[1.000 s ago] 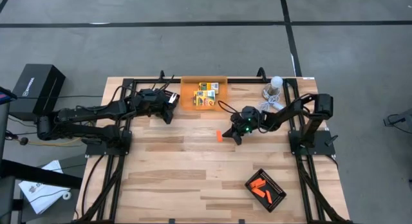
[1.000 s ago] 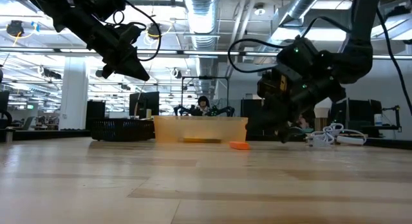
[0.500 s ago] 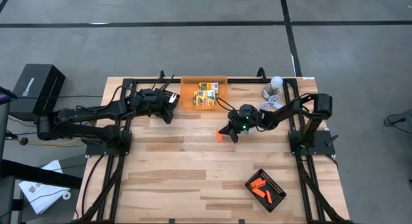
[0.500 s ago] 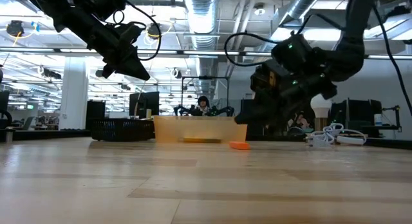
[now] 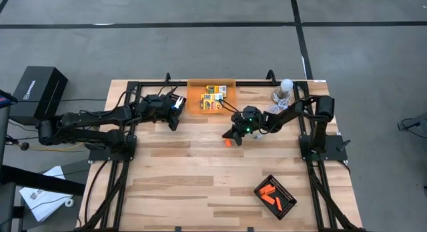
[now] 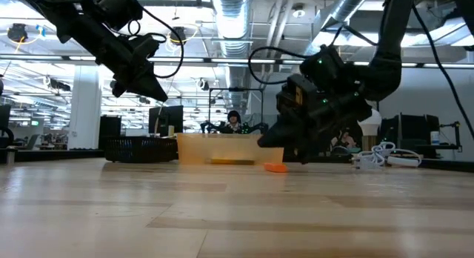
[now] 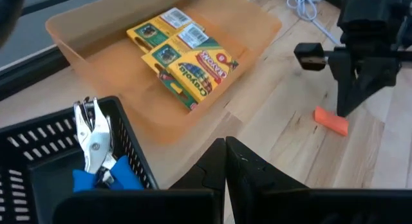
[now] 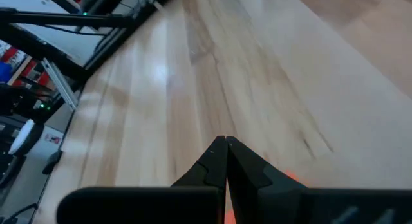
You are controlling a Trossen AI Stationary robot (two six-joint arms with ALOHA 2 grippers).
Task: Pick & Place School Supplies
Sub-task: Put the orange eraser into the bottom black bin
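One short orange stick (image 5: 229,143) lies flat on the wooden table, also seen in the low view (image 6: 275,167). My right gripper (image 5: 234,137) is shut and slants down right over it, and orange shows under its fingers (image 8: 293,179). My left gripper (image 7: 225,145) is shut on nothing and hangs above the table's far left part (image 5: 173,120). It is beside an orange bin (image 7: 96,50) that holds several yellow-and-green crayon boxes (image 7: 187,53). Blue-handled pliers (image 7: 96,153) lie in a black basket (image 7: 38,153). My right gripper's shut fingers (image 7: 340,108) slant down from the table's right, right beside the orange stick's end (image 7: 325,118). I cannot tell whether they touch it. The stick lies flat on the table.
A black ridged tray (image 5: 283,191) with several orange sticks sits near the table's front right. A white cable with a round bulb (image 5: 284,89) lies at the far right corner. Bare wood fills the middle and near left. A person sits far off in the room (image 6: 234,120).
My right gripper has moved toward the table's left, staying low and shut, and now stands over the orange stick. The stick has stayed where it was.
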